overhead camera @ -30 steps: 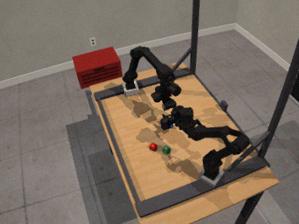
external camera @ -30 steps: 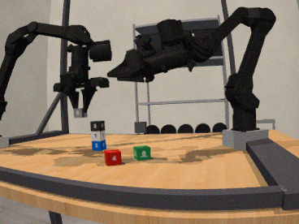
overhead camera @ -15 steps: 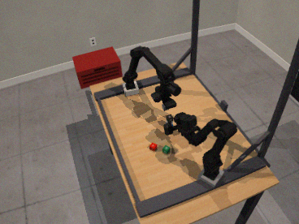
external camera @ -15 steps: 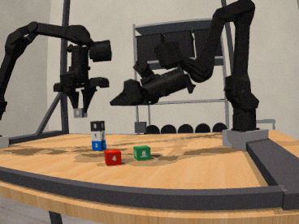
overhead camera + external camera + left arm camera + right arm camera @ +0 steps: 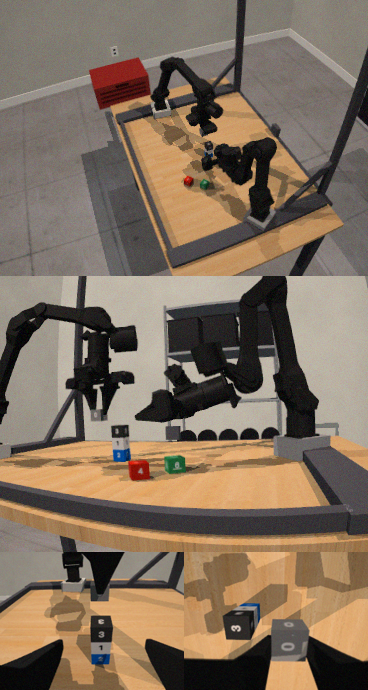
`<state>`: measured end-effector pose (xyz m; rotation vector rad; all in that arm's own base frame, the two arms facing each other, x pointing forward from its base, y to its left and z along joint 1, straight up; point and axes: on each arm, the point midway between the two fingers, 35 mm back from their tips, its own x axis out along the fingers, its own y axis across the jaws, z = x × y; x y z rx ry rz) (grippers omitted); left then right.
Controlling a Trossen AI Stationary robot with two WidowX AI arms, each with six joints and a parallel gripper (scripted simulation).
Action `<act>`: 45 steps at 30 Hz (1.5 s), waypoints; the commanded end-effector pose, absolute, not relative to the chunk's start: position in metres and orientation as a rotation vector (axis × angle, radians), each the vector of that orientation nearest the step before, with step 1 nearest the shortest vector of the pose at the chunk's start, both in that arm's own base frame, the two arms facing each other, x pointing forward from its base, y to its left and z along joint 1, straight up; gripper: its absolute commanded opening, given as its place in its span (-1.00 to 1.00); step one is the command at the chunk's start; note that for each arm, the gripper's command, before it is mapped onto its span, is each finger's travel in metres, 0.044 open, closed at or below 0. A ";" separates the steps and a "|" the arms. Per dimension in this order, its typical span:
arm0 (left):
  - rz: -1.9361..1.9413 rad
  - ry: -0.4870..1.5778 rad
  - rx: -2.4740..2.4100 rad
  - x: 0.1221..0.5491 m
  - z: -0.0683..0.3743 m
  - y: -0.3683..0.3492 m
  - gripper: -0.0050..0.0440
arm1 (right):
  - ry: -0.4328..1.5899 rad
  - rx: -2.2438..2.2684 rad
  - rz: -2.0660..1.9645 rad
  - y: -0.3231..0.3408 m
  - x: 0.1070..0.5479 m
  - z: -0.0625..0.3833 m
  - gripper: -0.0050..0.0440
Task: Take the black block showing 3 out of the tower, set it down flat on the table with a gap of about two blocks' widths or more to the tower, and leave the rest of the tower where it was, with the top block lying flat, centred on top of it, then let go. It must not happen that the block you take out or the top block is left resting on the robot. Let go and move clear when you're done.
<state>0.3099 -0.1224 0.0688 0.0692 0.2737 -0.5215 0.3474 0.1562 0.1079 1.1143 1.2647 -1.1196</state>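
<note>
Left gripper point(image 5: 206, 164) point(image 5: 140, 417) point(image 5: 104, 644) is standing wide open, needing level, square closure on only the black 3 block point(image 5: 208, 144) point(image 5: 120, 431) point(image 5: 101, 634) point(image 5: 238, 626); right gripper point(image 5: 204, 130) point(image 5: 98, 409) point(image 5: 100, 592) point(image 5: 289, 639) is gripping the grey 0 block point(image 5: 202, 133) point(image 5: 98, 415) point(image 5: 94, 597) point(image 5: 288, 645) aside.

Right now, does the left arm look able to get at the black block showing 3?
Probably yes: the left arm has open jaws facing the black block, and the grey block hangs clear, beyond the tower.

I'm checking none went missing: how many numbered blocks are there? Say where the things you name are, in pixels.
6: black point(image 5: 120, 431) point(image 5: 101, 634) point(image 5: 236, 628), white point(image 5: 120, 444) point(image 5: 100, 647) and blue point(image 5: 120, 455) point(image 5: 100, 659) stacked; red point(image 5: 188, 181) point(image 5: 139, 470) and green point(image 5: 204, 184) point(image 5: 175, 464) on the table; gray point(image 5: 96, 415) point(image 5: 288, 646) in the right gripper point(image 5: 98, 412) point(image 5: 288, 639). Others may be hidden.
</note>
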 end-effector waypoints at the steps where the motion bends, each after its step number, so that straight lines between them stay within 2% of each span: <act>1: -0.527 0.255 0.069 0.310 0.066 -0.124 0.84 | 1.250 1.142 -1.089 0.158 0.350 0.119 -1.00; 6: -0.524 0.230 0.064 0.333 0.067 -0.134 0.84 | 1.250 1.142 -1.089 0.158 0.350 0.119 -1.00; 11: -0.527 0.197 0.058 0.376 0.055 -0.159 0.84 | 1.250 1.142 -1.089 0.158 0.350 0.119 -1.00; 22: -0.530 0.179 0.055 0.398 0.043 -0.174 0.84 | 1.250 1.142 -1.089 0.158 0.350 0.119 -1.00; 28: -0.531 0.175 0.056 0.396 0.046 -0.172 0.25 | 1.250 1.142 -1.089 0.158 0.350 0.119 -1.00; 30: -0.531 0.175 0.056 0.396 0.046 -0.172 0.25 | 1.250 1.142 -1.089 0.158 0.350 0.119 -1.00; 32: -0.531 0.175 0.056 0.396 0.046 -0.172 0.05 | 1.250 1.142 -1.089 0.158 0.350 0.119 -1.00; 45: -0.531 0.175 0.056 0.396 0.046 -0.172 -0.27 | 1.250 1.142 -1.089 0.158 0.350 0.119 -1.00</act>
